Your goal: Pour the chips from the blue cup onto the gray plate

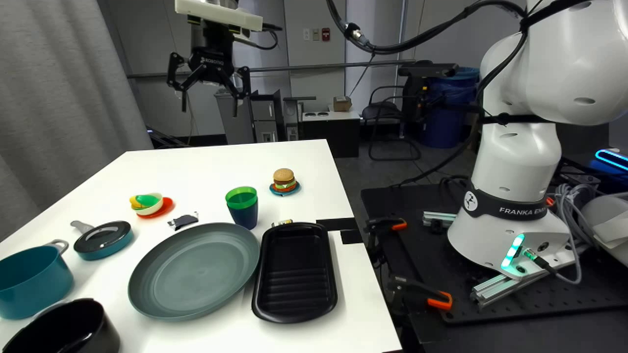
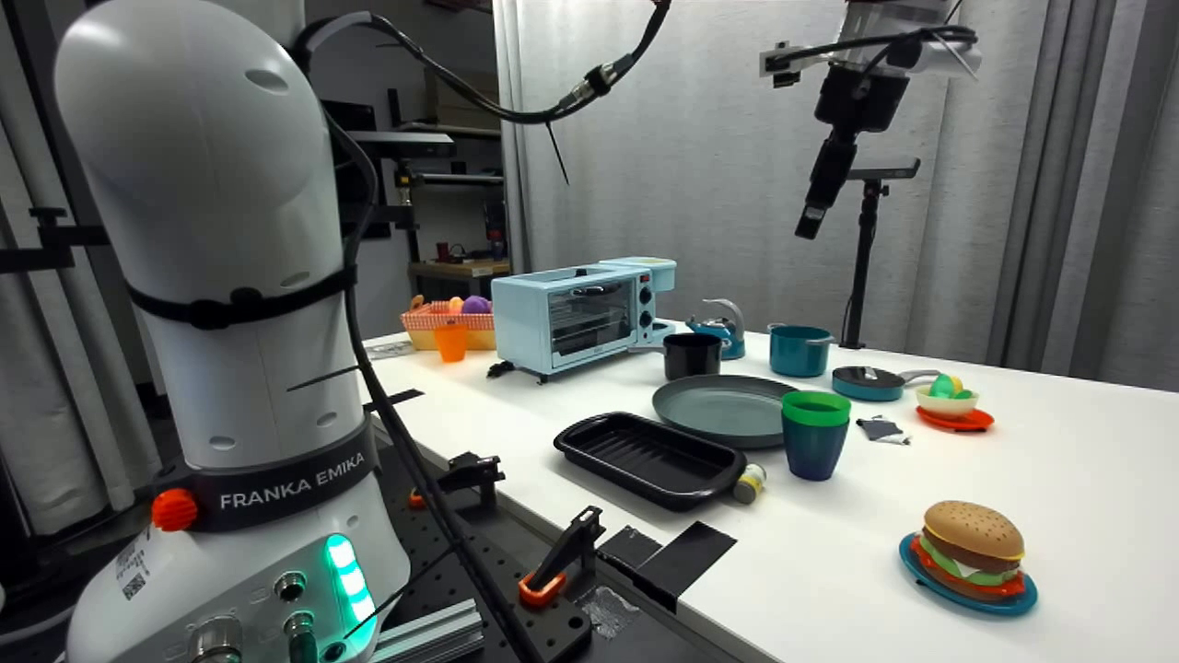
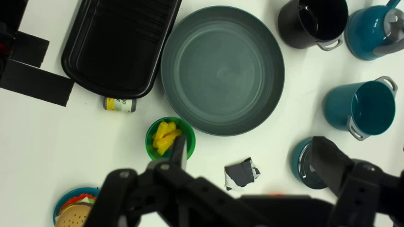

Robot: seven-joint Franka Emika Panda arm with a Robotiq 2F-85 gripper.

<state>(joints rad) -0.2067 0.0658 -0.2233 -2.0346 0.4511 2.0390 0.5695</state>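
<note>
Hanging high above the table [image 1: 211, 166], the gripper [image 1: 209, 110] spreads its fingers [image 1: 184, 101] wide, with nothing between them; they are probably set that way to come down around the cup [image 2: 815, 447]. One finger covers part of that cup in the wrist view, but both exterior views show the two well apart. Green at the rim and dark blue below, perhaps two cups nested, it stands upright just beside the plate [image 3: 221, 72]; whether they touch, I cannot tell. Such nearness should make for a short carry and a tilt, though the plate's raised rim might be knocked on a low approach. The chips [image 3: 162, 135], short yellow pieces, lie heaped inside the cup; none are on the plate, so the pouring has yet to be done. Near the cup, a small can [image 3: 120, 104] lies on its side by the black tray [image 3: 110, 50]. Farther out, a pale bowl [image 2: 947, 407] on a red saucer [image 2: 969, 423] holds green and yellow items [image 2: 941, 386], and a checked basket [image 2: 428, 322] holds purple and orange items [image 2: 476, 306].
</note>
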